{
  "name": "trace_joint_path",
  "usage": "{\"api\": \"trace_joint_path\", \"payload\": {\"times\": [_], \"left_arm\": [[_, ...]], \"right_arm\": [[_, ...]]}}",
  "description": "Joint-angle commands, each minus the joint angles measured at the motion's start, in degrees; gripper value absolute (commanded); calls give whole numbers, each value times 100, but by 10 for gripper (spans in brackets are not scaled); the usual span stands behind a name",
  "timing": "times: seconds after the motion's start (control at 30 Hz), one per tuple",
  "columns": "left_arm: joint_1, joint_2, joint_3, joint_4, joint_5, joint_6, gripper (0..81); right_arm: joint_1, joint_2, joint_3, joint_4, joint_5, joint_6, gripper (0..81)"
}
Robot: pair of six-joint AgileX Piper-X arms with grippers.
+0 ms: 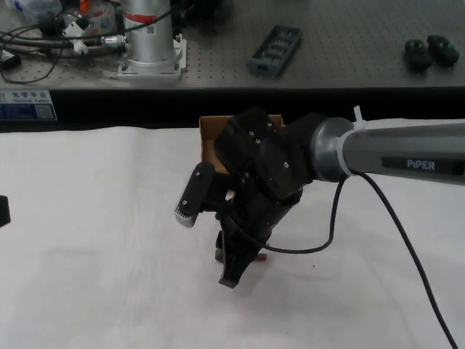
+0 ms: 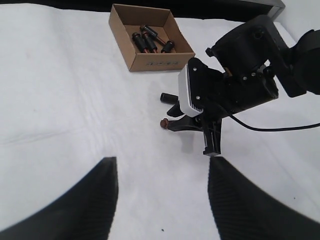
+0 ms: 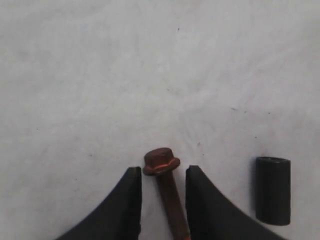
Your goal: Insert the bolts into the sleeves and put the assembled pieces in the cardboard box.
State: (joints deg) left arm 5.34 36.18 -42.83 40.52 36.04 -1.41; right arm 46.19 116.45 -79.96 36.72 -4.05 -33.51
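Bolt (image 3: 167, 192) betw. R fingers (image 3: 127, 210), parted either side, head past tips, sleeve (image 3: 273, 190) just beside, L fingers (image 2: 75, 210) released.

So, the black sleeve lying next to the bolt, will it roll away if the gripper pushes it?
Probably yes: the sleeve looks like a smooth cylinder lying on its side, so a sideways nudge could roll it, though the white cloth may slow it. It looks rigid, so it should not deform in a grip.
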Motion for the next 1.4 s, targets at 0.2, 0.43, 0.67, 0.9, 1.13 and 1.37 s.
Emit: {"api": "trace_joint_path", "payload": {"times": [0.2, 0.43, 0.67, 0.9, 1.13, 1.37], "left_arm": [[-20, -56, 189, -182, -124, 55, 398], [-20, -56, 256, -201, -124, 55, 398], [-20, -56, 256, -201, -124, 55, 398], [-20, -56, 256, -201, -124, 55, 398], [-20, -56, 252, -201, -134, 55, 398], [-20, 60, 252, -508, -96, 141, 398]], "right_arm": [[-35, 266, -21, 32, -80, 8, 232], [-155, 265, -21, 39, -80, 8, 232], [-310, 265, -21, 176, -80, -20, 165], [-352, 265, -21, 284, -80, -128, 28], [-334, 177, -140, 374, -33, -128, 28], [-350, -423, -248, 915, 112, 171, 28]]}}
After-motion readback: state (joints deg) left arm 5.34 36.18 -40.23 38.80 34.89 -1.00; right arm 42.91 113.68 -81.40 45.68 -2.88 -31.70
